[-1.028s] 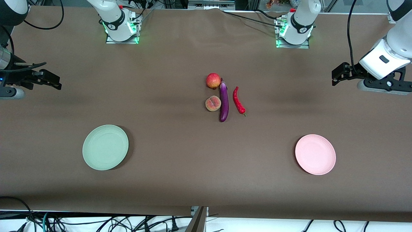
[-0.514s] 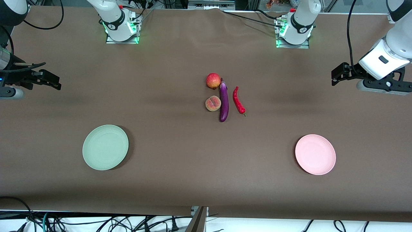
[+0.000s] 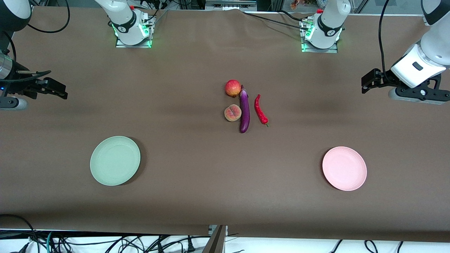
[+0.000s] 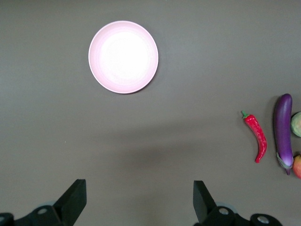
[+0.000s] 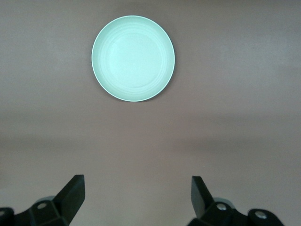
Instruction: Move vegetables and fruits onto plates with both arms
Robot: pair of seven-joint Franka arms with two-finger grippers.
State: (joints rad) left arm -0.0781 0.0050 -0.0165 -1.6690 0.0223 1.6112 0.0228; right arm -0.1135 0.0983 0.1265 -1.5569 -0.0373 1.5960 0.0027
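Note:
A purple eggplant (image 3: 244, 110) lies mid-table, with the red-yellow apple (image 3: 232, 88) and the creased peach (image 3: 232, 113) beside it toward the right arm's end and the red chili (image 3: 260, 109) toward the left arm's end. The green plate (image 3: 115, 160) and pink plate (image 3: 344, 168) lie nearer the front camera. My left gripper (image 3: 367, 81) is open and empty above the table's left-arm end; its wrist view shows the pink plate (image 4: 123, 57), chili (image 4: 256, 136) and eggplant (image 4: 283, 131). My right gripper (image 3: 58, 89) is open and empty above the other end; its view shows the green plate (image 5: 133, 58).
Both arm bases (image 3: 132, 30) (image 3: 321, 35) stand with green lights at the table's edge farthest from the front camera. Cables hang below the table's edge nearest that camera. The brown cloth (image 3: 197, 175) between the two plates is bare.
Both grippers have stayed in place in the front view. The fruits, vegetables and plates have not moved.

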